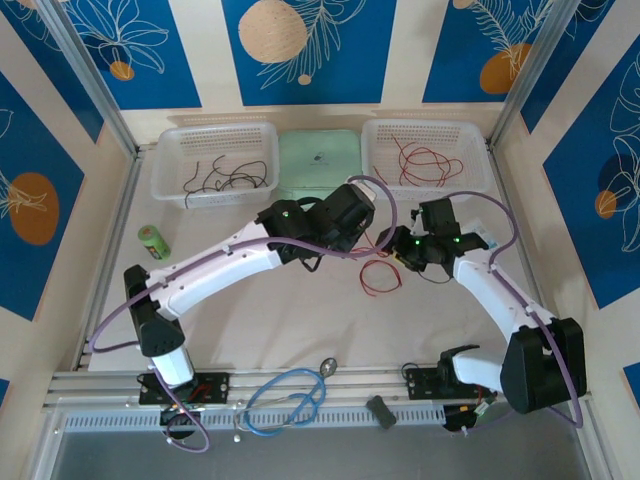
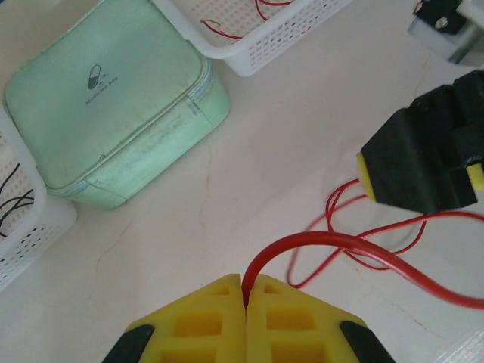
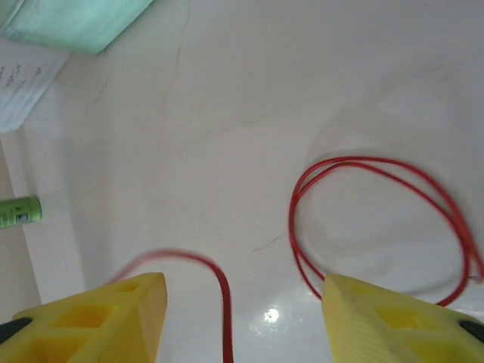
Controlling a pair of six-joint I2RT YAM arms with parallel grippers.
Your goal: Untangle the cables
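we take the mint-green square zip case (image 1: 318, 160) at the far side of the white table (image 1: 260, 320) as our landmark. well to its left and nearer the arms lies a small green cylinder (image 1: 153, 242). just beside the case's left side stands a white perforated plastic basket (image 1: 215, 128), and inside it thin black cables (image 1: 225, 178) lie in a loose tangle. nearer than the case, at the table's front edge, lies a light-blue looped cable (image 1: 290, 400).

in front of the case and a little to its right, the left gripper (image 2: 246, 286) is clenched. its yellow fingers (image 2: 223, 291) meet on a thin bright red cable (image 2: 340, 239). the cable arches up from between them and runs off to the right, and more red loops lie on the table beyond.

further right of the case, the right gripper (image 3: 242, 302) is released. its yellow fingers (image 3: 128, 314) stand well apart over the table. a blurred red strand (image 3: 219, 276) passes between them without being pinched, and a doubled red loop (image 3: 378, 162) lies flat just beyond.

just beside the case's right side stands a second white perforated basket (image 1: 425, 124), and inside it lie more thin red cables (image 1: 425, 165).
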